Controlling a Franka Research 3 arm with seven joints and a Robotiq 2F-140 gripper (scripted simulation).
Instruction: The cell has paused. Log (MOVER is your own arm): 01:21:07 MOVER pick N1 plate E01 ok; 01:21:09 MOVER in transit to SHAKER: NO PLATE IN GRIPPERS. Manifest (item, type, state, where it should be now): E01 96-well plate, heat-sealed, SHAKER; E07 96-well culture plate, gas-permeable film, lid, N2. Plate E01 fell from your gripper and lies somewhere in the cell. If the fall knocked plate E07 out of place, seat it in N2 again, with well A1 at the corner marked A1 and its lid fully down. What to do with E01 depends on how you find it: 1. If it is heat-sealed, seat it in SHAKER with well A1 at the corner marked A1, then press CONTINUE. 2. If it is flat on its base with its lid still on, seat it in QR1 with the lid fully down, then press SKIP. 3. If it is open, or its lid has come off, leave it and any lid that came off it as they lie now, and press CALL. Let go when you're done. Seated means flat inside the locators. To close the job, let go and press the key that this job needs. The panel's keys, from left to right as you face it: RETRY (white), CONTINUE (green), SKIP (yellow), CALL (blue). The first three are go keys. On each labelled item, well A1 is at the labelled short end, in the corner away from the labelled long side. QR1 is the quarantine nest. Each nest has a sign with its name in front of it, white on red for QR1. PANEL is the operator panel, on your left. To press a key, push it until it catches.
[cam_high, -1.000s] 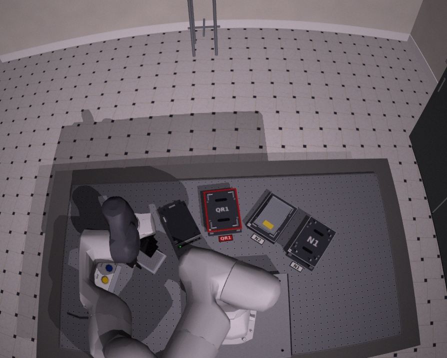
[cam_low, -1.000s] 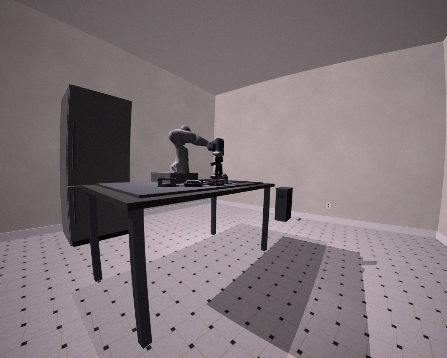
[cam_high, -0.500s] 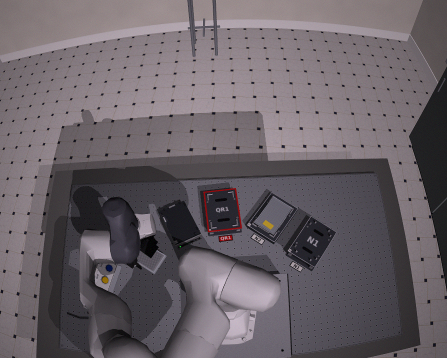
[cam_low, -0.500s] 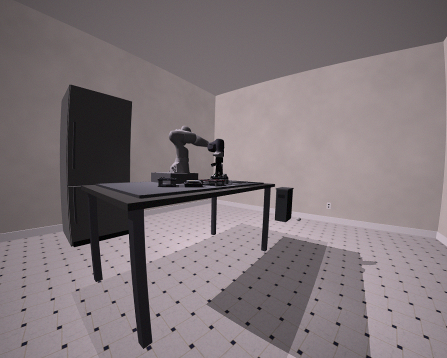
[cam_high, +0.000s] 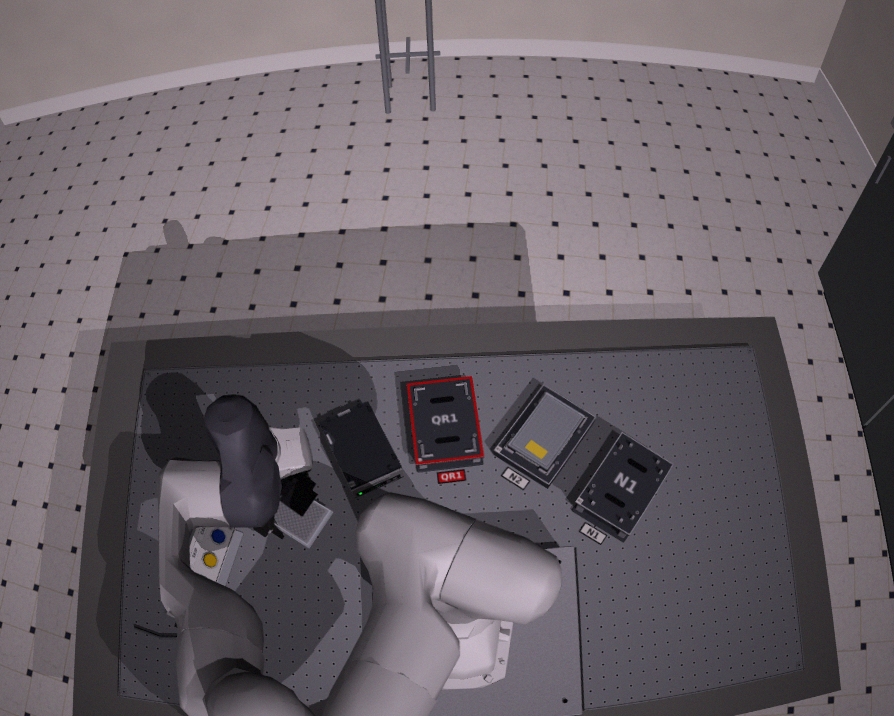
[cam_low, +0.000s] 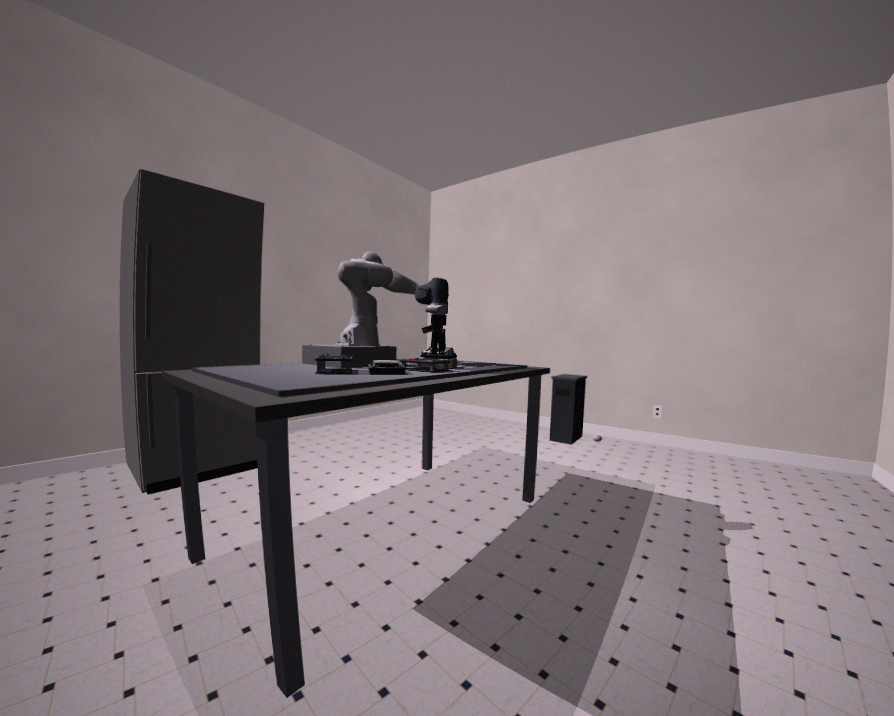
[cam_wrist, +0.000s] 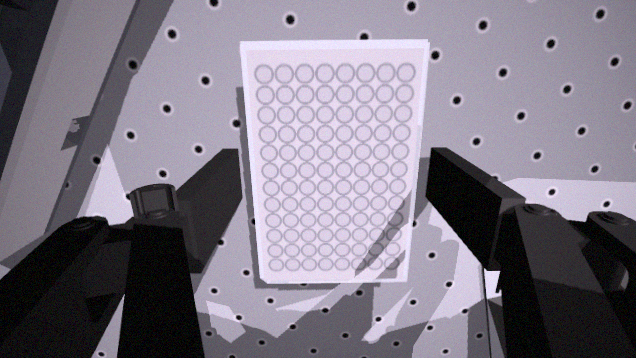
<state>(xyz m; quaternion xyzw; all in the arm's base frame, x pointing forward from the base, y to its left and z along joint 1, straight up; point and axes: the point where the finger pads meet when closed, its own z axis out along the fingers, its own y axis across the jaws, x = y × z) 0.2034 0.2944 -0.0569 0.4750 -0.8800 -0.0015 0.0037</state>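
Plate E01 (cam_high: 304, 524) (cam_wrist: 335, 160) lies flat on the perforated deck between the panel and the shaker. Its rings of wells show faintly under a smooth pale top; no separate lid shows, and no label is visible. My gripper (cam_wrist: 334, 173) is open above it, with one finger beyond each long side, not touching. SHAKER (cam_high: 361, 447) is the black unit with a green light. Plate E07 (cam_high: 552, 423), with a yellow label, sits in N2 (cam_high: 499, 451). QR1 (cam_high: 444, 436) is empty. The panel (cam_high: 227, 557) shows its blue key (cam_high: 217, 536) and yellow key (cam_high: 210, 560); the arm hides the others.
Nest N1 (cam_high: 623, 484) is empty, right of N2. My arm (cam_high: 249, 462) arches over the panel and the left side of the deck. In the wrist view, a grey block edge (cam_wrist: 60, 115) stands left of the plate. A dark cable (cam_high: 155, 630) lies at the left.
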